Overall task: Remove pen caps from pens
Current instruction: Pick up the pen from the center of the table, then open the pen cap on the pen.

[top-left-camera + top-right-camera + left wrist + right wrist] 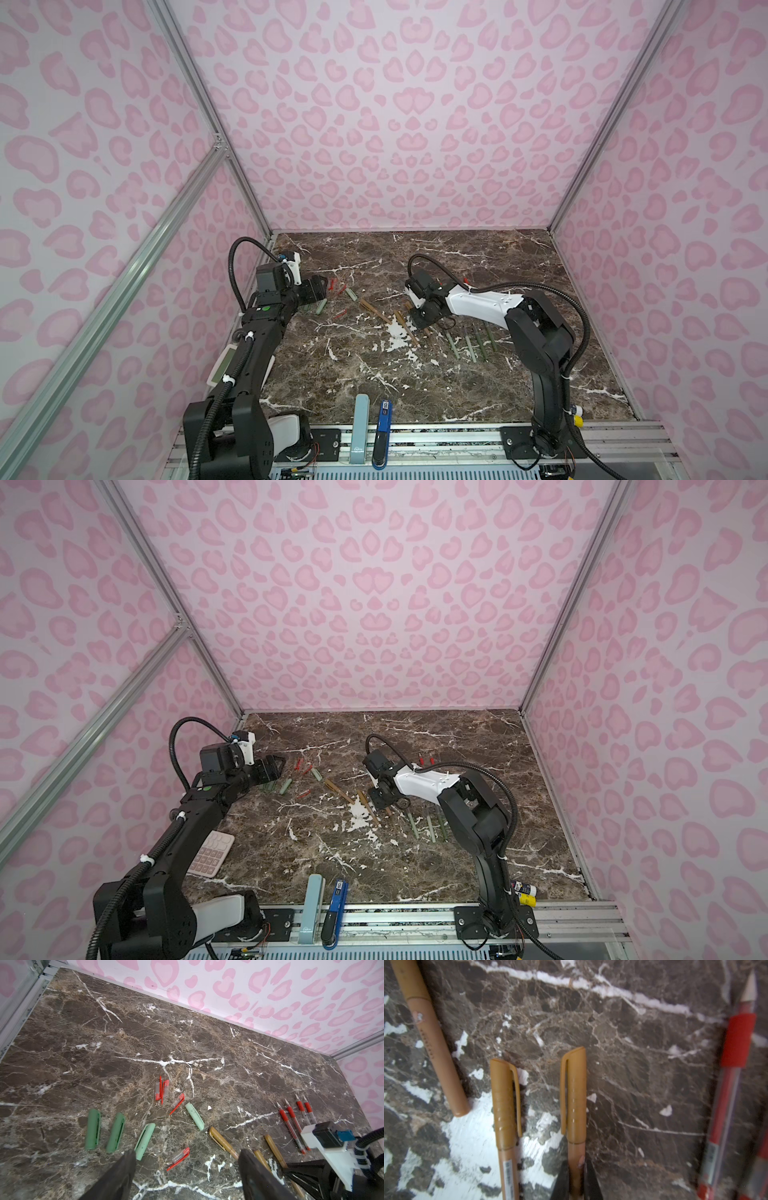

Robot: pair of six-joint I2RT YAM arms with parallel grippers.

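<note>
**Left:** the left gripper, jaws apart and empty, hangs above loose green caps and red caps on the marble table.

**Centre:** tan pens lie in a loose group.

**Right:** the right gripper is clamped on the barrel of one held tan pen, which lies flat with its tan cap on. Near it lie uncapped red pens and green pens.

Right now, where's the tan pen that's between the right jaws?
Near the table's centre: in the right wrist view the capped tan pen lies on the marble table, barrel between the right jaws, beside another capped tan pen.
</note>
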